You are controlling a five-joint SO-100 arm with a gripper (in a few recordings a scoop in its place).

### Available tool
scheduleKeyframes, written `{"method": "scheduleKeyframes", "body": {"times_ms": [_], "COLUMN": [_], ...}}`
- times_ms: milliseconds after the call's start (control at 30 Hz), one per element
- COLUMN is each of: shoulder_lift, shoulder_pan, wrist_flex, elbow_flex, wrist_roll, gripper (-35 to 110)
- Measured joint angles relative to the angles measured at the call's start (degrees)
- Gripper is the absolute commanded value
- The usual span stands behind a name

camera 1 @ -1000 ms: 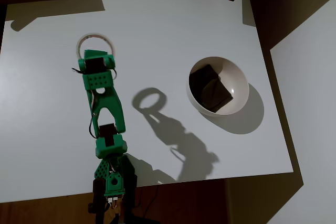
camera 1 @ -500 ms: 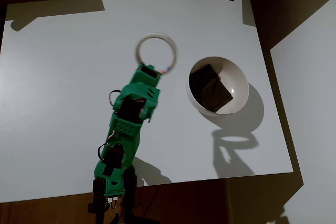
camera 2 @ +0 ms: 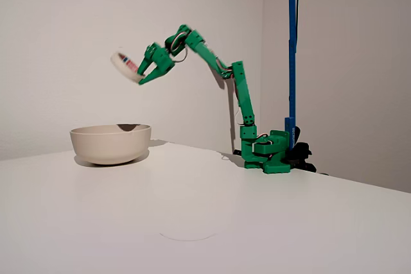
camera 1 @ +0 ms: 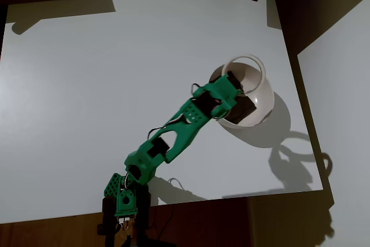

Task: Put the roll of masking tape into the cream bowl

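Overhead view first: the green two-finger tool [camera 1: 238,83] is clamped on the small off-white ring of masking tape [camera 1: 244,74], which sits right over the round cream-white glossy bowl [camera 1: 265,105] on the white desk [camera 1: 115,56], with a dark brown blocky thing [camera 1: 245,107] in the bowl. In the fixed view the tool [camera 2: 142,72] grips the tape [camera 2: 126,65] up in the air, well clear of the bowl [camera 2: 110,143], red print showing inside the ring.

Reddish print inside tape roll [camera 2: 126,65], unreadable.
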Motion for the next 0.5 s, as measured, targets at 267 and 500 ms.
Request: {"method": "scheduleKeyframes", "body": {"times_ms": [267,500], "shoulder_lift": [-14.24,-20.57], "shoulder_pan": [3.16,5.8], "wrist_flex": [-3.34,-5.01], "elbow_flex": [-5.98,-6.15], "wrist_roll": [-1.14,-0.62], "gripper": [-8,10]}}
